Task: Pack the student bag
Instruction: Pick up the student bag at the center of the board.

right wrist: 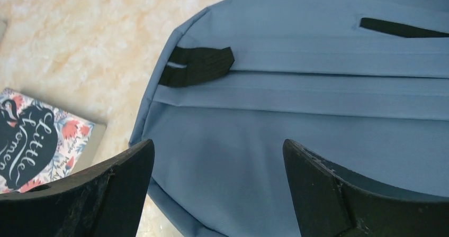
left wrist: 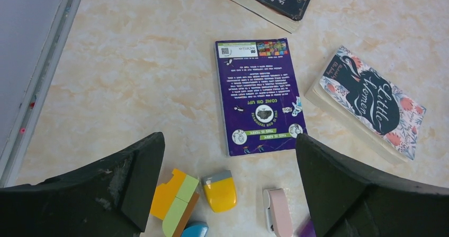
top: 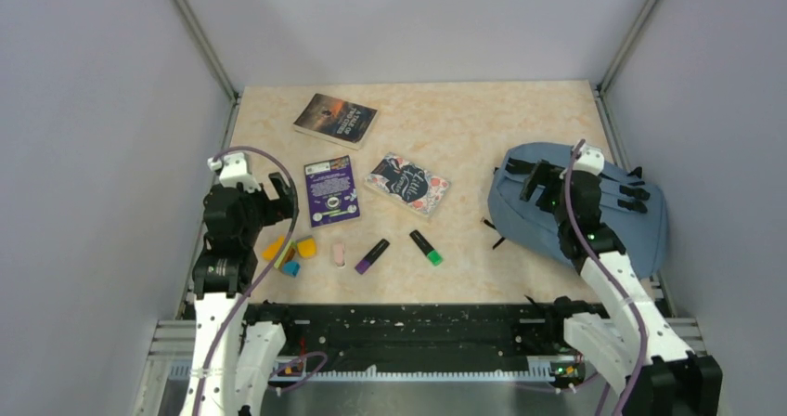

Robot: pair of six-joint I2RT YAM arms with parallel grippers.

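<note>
Student bag [right wrist: 296,142] looks limp, light and slack, so right gripper [right wrist: 218,144], jaws spread wide over it, should pinch the black tab [right wrist: 198,66]; left gripper [left wrist: 229,137] equally wide, empty.

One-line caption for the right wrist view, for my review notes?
Open right gripper poised over the slate-blue student bag, with the Little Women paperback on the table beside it.

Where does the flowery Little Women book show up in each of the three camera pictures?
Top external: the Little Women book lies mid-table, between the purple book and the student bag.
Left wrist: the book is at the right side, right of the purple book.
Right wrist: the book is in the lower left corner, cut off, left of the student bag.
Shared landmark: the beige marbled table, under it in all three.
</note>
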